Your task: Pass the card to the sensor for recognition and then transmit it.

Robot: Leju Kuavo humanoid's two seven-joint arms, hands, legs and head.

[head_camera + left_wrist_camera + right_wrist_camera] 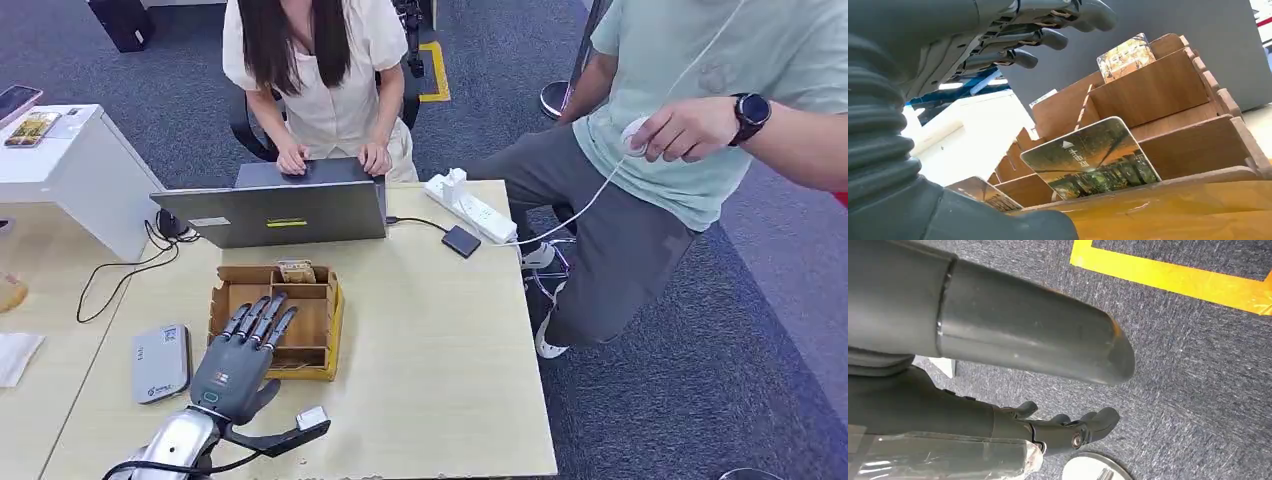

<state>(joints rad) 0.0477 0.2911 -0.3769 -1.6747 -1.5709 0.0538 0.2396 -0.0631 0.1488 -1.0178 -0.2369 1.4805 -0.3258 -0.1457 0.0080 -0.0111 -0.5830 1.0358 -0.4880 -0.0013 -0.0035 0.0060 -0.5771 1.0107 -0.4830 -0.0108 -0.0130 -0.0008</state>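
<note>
Card (1091, 161) upright in wooden organizer (322, 330), beneath empty left robot hand (240, 358).

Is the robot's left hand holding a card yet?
No. The left hand hovers open above the wooden box, fingers spread; the card leans in its slot.

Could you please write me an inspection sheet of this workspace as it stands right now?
Surface: light wooden table, bare on the robot's right side.
Job's things: brown wooden card organiser with yellow front; green patterned card leaning in a front slot, another card in a rear slot; flat grey card reader beside the organiser.
Clutter: grey laptop, white power strip, small black adapter.
Hands: left hand over the organiser, fingers spread, holding nothing; right hand hanging over carpet, fingers curled.
Cables: black cable looping beside the laptop.
Surroundings: two people, dark carpet.
</note>
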